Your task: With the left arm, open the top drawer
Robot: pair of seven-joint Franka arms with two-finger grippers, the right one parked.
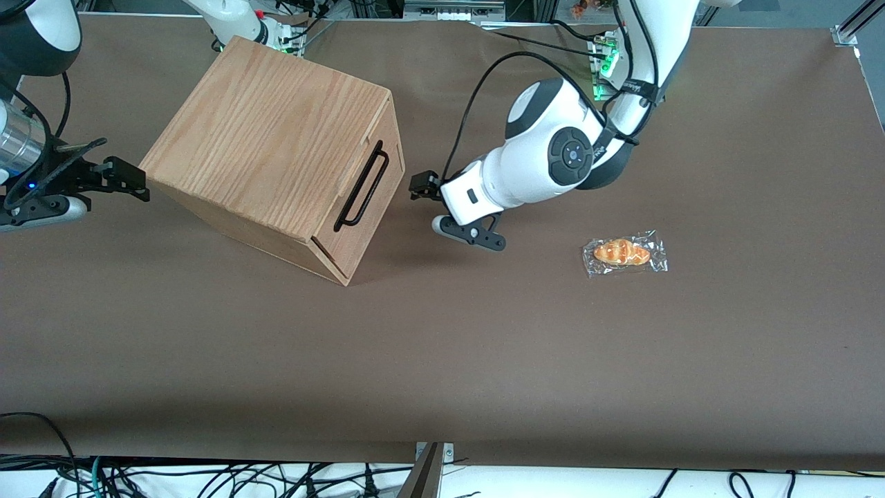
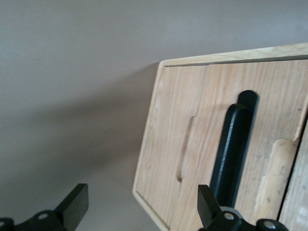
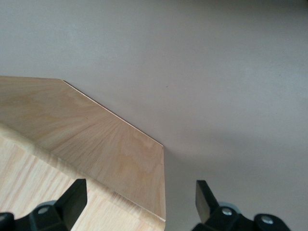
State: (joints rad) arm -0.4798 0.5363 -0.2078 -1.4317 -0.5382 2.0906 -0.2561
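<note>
The top drawer (image 1: 380, 200) is the oak-grain front of the tilted wooden cabinet box (image 1: 269, 138), and it sits flush and closed. Its long black bar handle (image 1: 359, 187) runs along that front. The left arm (image 1: 546, 159) reaches high over the table, with its gripper (image 1: 422, 187) a short way in front of the drawer and level with the handle, touching nothing. In the left wrist view the drawer front (image 2: 202, 96) and handle (image 2: 233, 154) fill much of the picture. The gripper (image 2: 142, 204) is open with nothing between its black fingertips (image 2: 74, 202).
A wrapped bread roll (image 1: 624, 253) lies on the brown table (image 1: 442, 360) toward the working arm's end. The right wrist view shows a side of the cabinet (image 3: 96, 144) close up. Cables hang along the table's near edge.
</note>
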